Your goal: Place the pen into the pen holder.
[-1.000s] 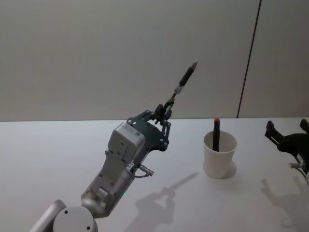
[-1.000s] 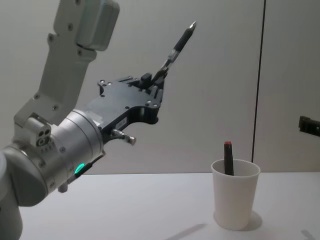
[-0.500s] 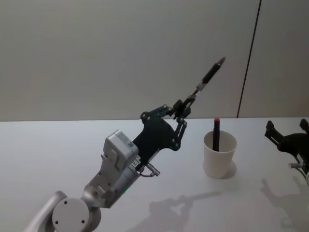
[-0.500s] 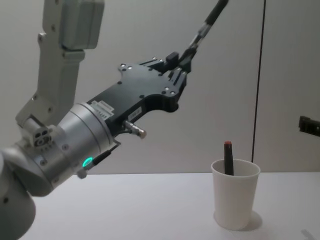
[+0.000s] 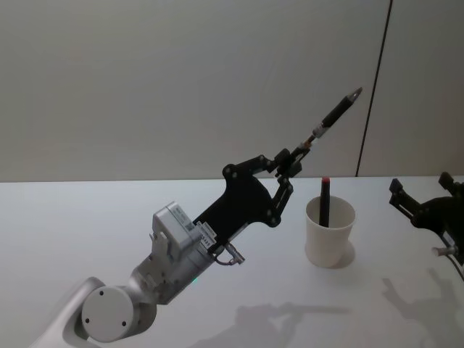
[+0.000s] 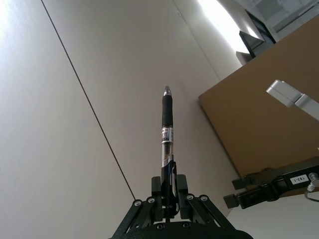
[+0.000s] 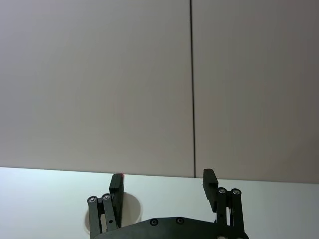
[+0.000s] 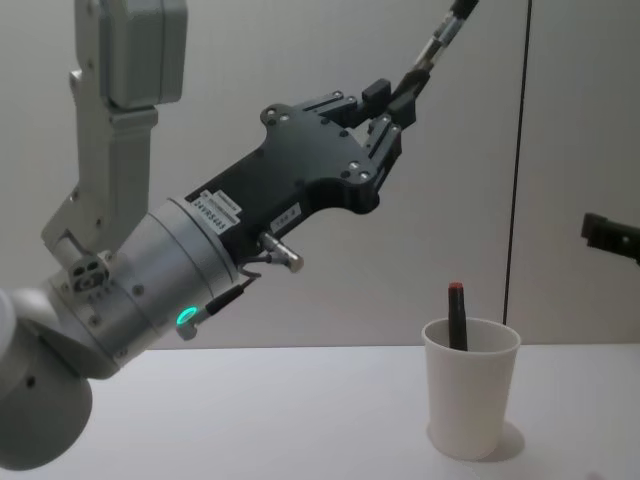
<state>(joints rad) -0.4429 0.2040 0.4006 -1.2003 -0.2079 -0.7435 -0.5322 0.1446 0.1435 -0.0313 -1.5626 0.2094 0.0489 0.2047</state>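
Moved: left end effector (image 5: 293, 156), now nearer the cup (image 5: 330, 235), clamped on the lower end of a seemingly light, stiff, slick pen (image 5: 332, 114) held aloft, tip up; right end effector (image 7: 163, 179) wide, parked right.

1. A plain, matte, pale grey wall (image 5: 145, 87) runs across the back.
2. A thin dark vertical seam (image 5: 373, 87) splits the wall into two panels, toward the right.
3. The wall meets a white table (image 5: 72, 232) along a straight horizontal line.
4. The tabletop is smooth and evenly lit, with soft grey shadows (image 5: 290, 317) on its near part.
5. In the left wrist view, a bright strip of light (image 6: 224, 22) glares near the frame's edge.
6. Near that strip stands a flat brown board (image 6: 259, 129) with a straight edge.
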